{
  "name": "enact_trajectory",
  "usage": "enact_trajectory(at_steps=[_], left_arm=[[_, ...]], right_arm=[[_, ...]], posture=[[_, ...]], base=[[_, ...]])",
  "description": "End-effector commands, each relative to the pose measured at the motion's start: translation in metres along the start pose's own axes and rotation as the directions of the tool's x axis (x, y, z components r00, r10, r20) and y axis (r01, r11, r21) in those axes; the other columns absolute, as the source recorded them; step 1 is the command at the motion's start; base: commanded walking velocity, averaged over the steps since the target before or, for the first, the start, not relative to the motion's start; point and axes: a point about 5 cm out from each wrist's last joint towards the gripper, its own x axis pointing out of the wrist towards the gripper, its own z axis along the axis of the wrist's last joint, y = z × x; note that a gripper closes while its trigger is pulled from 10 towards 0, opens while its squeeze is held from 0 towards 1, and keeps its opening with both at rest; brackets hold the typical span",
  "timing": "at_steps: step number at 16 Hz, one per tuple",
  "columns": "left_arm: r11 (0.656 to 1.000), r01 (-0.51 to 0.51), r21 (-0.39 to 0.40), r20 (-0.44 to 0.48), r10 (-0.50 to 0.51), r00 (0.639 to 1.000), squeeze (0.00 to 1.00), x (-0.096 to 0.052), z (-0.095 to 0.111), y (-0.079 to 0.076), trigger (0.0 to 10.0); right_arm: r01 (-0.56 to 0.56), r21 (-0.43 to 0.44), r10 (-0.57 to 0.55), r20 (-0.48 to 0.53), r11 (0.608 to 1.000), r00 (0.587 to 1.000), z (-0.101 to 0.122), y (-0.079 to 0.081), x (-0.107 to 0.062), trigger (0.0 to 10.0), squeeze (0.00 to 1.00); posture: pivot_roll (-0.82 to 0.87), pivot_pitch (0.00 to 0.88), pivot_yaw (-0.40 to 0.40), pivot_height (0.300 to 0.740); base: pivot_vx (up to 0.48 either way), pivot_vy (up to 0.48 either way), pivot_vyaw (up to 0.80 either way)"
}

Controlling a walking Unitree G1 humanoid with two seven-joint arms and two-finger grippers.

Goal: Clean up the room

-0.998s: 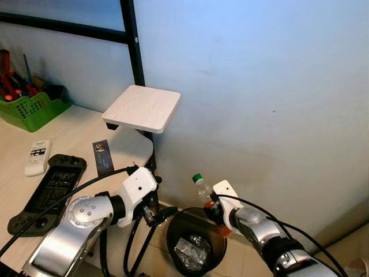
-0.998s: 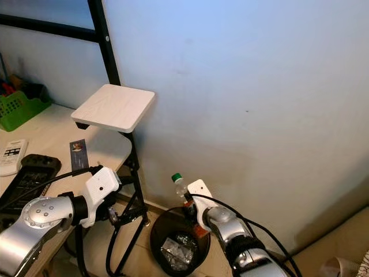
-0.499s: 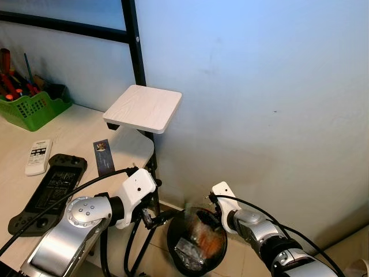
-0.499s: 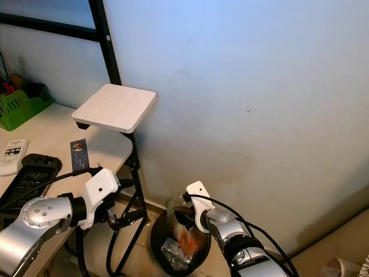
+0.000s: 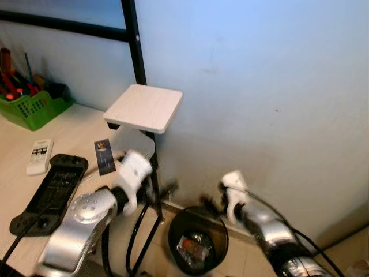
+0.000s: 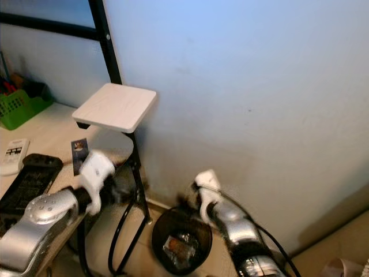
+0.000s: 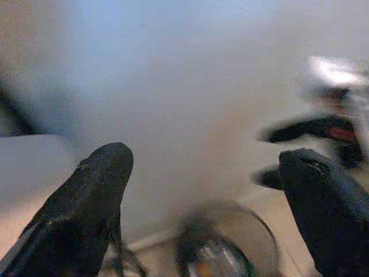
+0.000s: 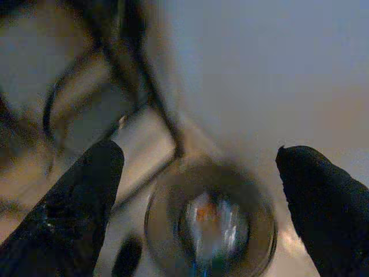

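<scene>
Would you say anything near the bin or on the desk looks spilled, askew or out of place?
Nothing stands out. The black bin stands upright on the floor, its trash inside. The remote and black controller lie flat on the desk.

Count: one black bin [image 5: 218, 228]; one green basket [image 5: 30, 109]; one remote [image 5: 38, 157]; one game controller [image 5: 47, 193]; one card [image 5: 104, 156]; one square white shelf [image 5: 143, 108]; two grippers.
</scene>
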Motion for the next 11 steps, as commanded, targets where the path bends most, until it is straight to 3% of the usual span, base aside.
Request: enact_trajectory(at_steps=[1, 2, 5, 8, 11], left_arm=[[0.991, -0.132, -0.005, -0.008, 0.132, 0.991, 0.0, -0.002, -0.002, 0.012, 10.0], [0.988, -0.152, -0.01, 0.006, 0.152, 0.988, 0.0, -0.002, -0.001, 0.012, 10.0], [0.964, -0.267, -0.012, 0.018, 0.267, 0.964, 0.0, -0.004, -0.001, 0.012, 10.0], [0.946, -0.324, -0.019, -0.008, 0.324, 0.946, 0.0, -0.006, -0.008, 0.008, 10.0], [0.937, -0.349, -0.028, -0.011, 0.349, 0.937, 0.0, -0.007, -0.01, 0.008, 10.0]], right_arm=[[0.076, 0.025, -0.078, 0.078, 0.997, 0.994, 0.016, -0.01, -0.011, 10.0, 0.09], [0.116, 0.027, -0.118, 0.108, 0.993, 0.987, 0.02, -0.013, -0.019, 10.0, 0.0], [0.286, 0.081, -0.297, 0.277, 0.955, 0.914, 0.04, -0.018, -0.049, 10.0, 0.0], [0.345, 0.134, -0.37, 0.323, 0.929, 0.871, 0.049, -0.008, -0.071, 10.0, 0.0], [0.397, 0.143, -0.422, 0.33, 0.907, 0.845, 0.051, -0.01, -0.082, 10.0, 0.0]], posture=[[-0.03, 0.0, 0.05, 0.74], [-0.03, 0.0, 0.059, 0.74], [-0.05, 0.0, 0.071, 0.74], [-0.03, 0.0, 0.055, 0.74], [-0.03, 0.0, 0.041, 0.74]], base=[[0.0, 0.0, 0.0], [0.0, 0.0, 0.0], [0.0, 0.0, 0.0], [0.0, 0.0, 0.0], [0.0, 0.0, 0.0]])
